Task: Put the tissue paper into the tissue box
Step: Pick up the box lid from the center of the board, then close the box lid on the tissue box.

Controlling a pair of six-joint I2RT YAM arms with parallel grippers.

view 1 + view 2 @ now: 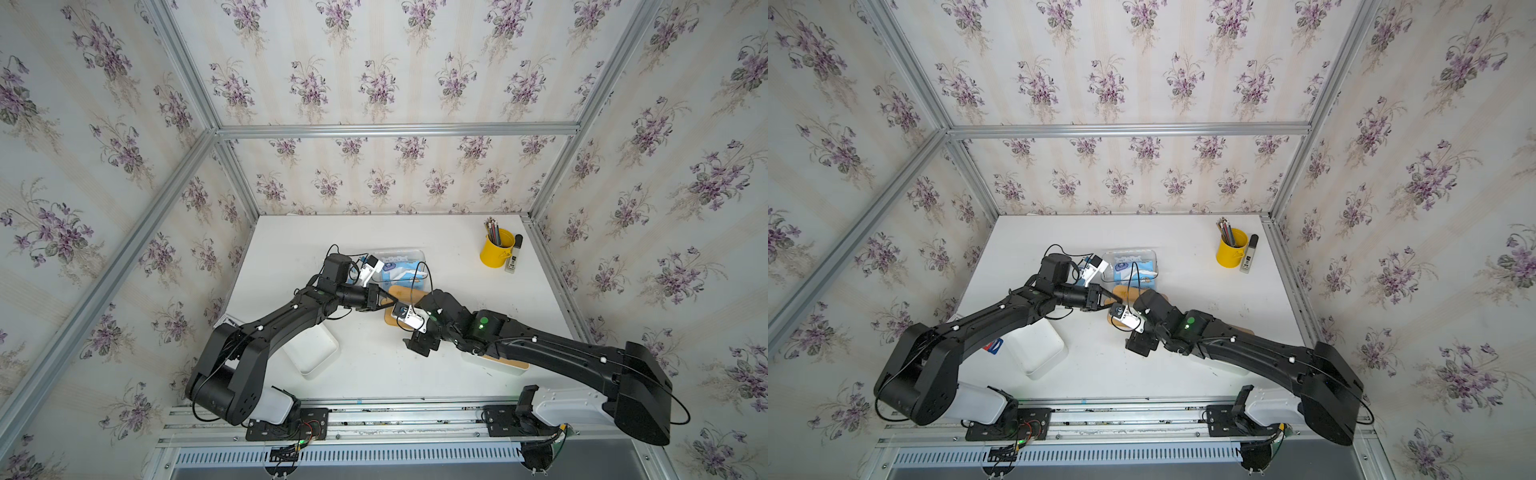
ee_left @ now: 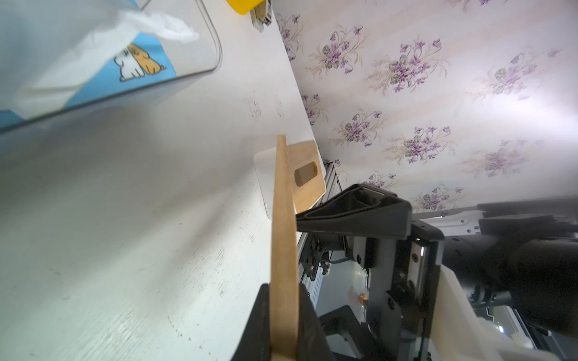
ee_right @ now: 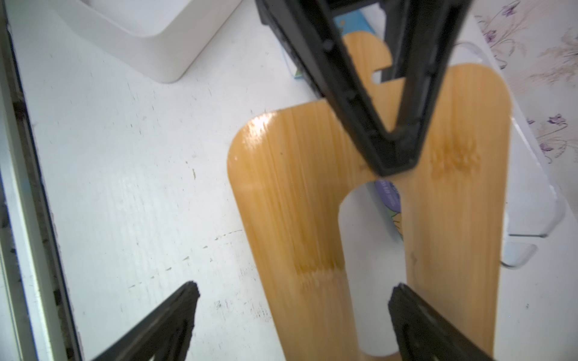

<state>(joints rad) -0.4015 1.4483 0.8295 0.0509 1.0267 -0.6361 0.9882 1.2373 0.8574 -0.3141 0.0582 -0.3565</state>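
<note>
Your left gripper (image 2: pixel 283 315) pinches the stiff bamboo lid (image 3: pixel 297 203), your right gripper (image 3: pixel 295 290) gapes empty; the tissue pack (image 1: pixel 397 266) looks soft and light, so grip its middle.

Two arms, left arm (image 1: pixel 274 324) and right arm (image 1: pixel 552 351): matte black shells, blocky links, rounded joint housings. Small white studs (image 1: pixel 260 328) dot the long links.

Farthest from each hand, a glossy white base casing (image 1: pixel 276 405) sits on a black plate (image 1: pixel 266 432) with screws. Red and yellow wires (image 1: pixel 309 428) show there on the left.

Just behind each hand is a white camera block (image 1: pixel 411 318), with thin black cable (image 1: pixel 417 272) looping off. A few joints back from the hand on the right arm, a green light (image 1: pixel 483 321).

Left hand (image 3: pixel 394 159), right hand (image 3: pixel 294 292): black tapered fingers (image 3: pixel 341 93), ribbed inner faces.
</note>
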